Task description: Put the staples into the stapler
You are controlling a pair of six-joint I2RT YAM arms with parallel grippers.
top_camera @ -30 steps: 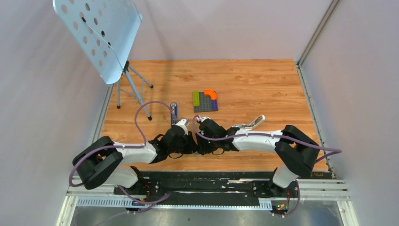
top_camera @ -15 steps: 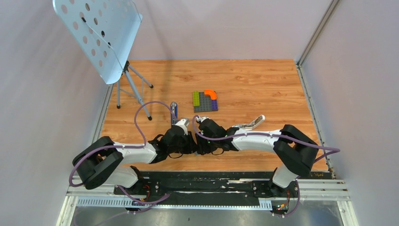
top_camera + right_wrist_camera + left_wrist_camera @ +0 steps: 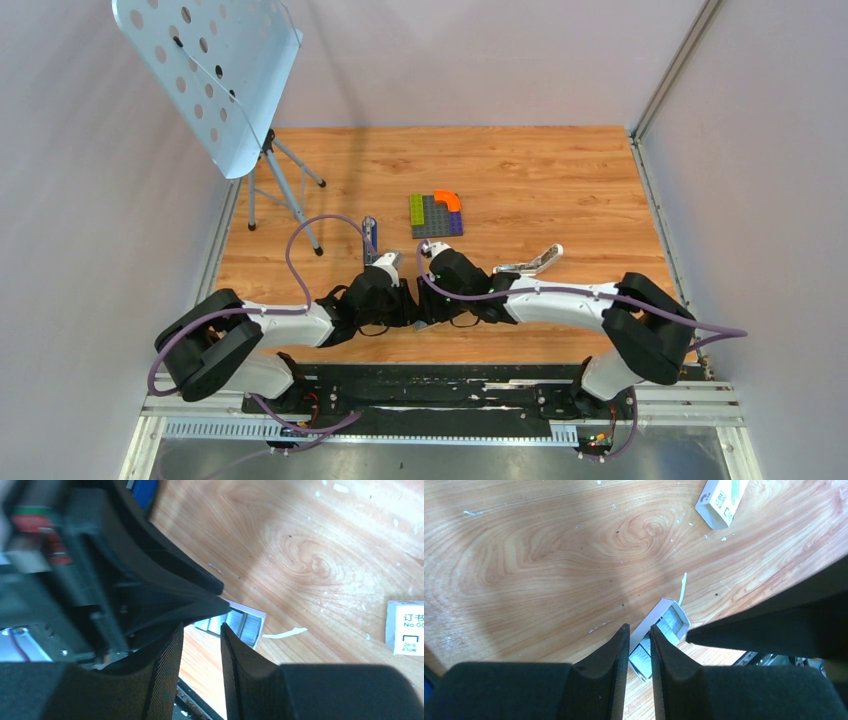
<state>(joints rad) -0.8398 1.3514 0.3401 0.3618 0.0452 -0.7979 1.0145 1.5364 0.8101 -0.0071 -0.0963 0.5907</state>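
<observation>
R elbow (image 3: 650,325) out toward 4 o'clock | L gripper (image 3: 639,629), R gripper (image 3: 201,626): narrow slits, hold unclear | pinch staples (image 3: 245,625) square, lift slow

Two staplers (image 3: 370,238), one printed box (image 3: 721,502), one block plate (image 3: 436,214), one stand (image 3: 210,75).

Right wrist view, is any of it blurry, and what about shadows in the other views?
Right wrist: the left arm at upper left is smeared and soft, while the table grain and box are crisp. Left wrist: sharp, a broad soft shadow on the wood left of the staples. Top: sharp, evenly lit.
</observation>
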